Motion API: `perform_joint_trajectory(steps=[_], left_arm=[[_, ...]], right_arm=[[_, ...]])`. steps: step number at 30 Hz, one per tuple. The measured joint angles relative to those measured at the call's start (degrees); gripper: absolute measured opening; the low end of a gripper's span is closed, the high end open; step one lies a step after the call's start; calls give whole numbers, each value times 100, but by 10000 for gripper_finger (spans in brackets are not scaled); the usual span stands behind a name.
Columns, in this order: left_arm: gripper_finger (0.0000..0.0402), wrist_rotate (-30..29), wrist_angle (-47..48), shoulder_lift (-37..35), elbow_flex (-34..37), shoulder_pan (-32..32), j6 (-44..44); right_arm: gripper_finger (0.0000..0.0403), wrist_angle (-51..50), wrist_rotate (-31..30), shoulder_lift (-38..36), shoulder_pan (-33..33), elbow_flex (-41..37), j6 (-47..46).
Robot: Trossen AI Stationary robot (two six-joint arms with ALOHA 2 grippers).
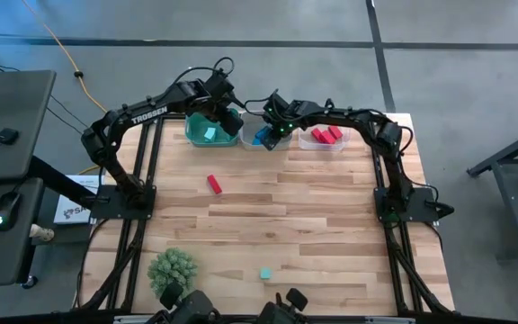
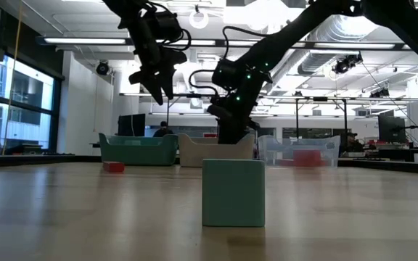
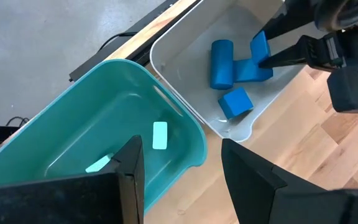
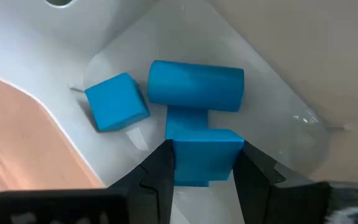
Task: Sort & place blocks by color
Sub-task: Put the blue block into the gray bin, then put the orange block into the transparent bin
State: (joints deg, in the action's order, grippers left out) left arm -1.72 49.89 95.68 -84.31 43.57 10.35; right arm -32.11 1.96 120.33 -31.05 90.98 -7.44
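Three bins in a row along the far edge of the table (image 1: 331, 225): teal bin (image 1: 196, 135) on the left, white bin (image 3: 185, 43) in the middle, clear bin (image 1: 326, 147) on the right.

In the teal bin, two light teal blocks (image 3: 160, 135) visible from the left wrist. In the white bin, four blue blocks: one cube (image 4: 115, 101), one cylinder (image 4: 196, 86), one bar, and one block (image 4: 205, 155) clamped between the fingers of the right gripper (image 4: 204, 177), down inside the bin. In the clear bin, red blocks (image 1: 324, 135), two at least; exact count unclear.

Loose on the table, two blocks: one red block (image 1: 214, 184) left of centre toward the far side, one teal cube (image 1: 265, 274) near the front edge, well apart from each other. Also one green plant ball (image 1: 172, 267) at the near left.

Left gripper (image 3: 182, 168) above the teal bin, fingers spread, nothing between them.
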Motion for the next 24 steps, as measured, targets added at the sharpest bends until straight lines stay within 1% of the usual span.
perform_joint_trajectory(steps=[7, 14, 19, 24], left_arm=[[136, 0, 2, 0, 0, -15, -1], [136, 0, 2, 0, 0, -13, -2], [136, 0, 2, 0, 0, -13, 0], [136, -1, 4, 0, 0, -13, 168]], right_arm=[[146, 3, 1, -2, 4, 0, 2], [161, 18, -1, -2, 4, 0, 105], [179, 17, -1, -2, 4, 5, 91], [185, -136, 2, 0, 2, 331, 2]])
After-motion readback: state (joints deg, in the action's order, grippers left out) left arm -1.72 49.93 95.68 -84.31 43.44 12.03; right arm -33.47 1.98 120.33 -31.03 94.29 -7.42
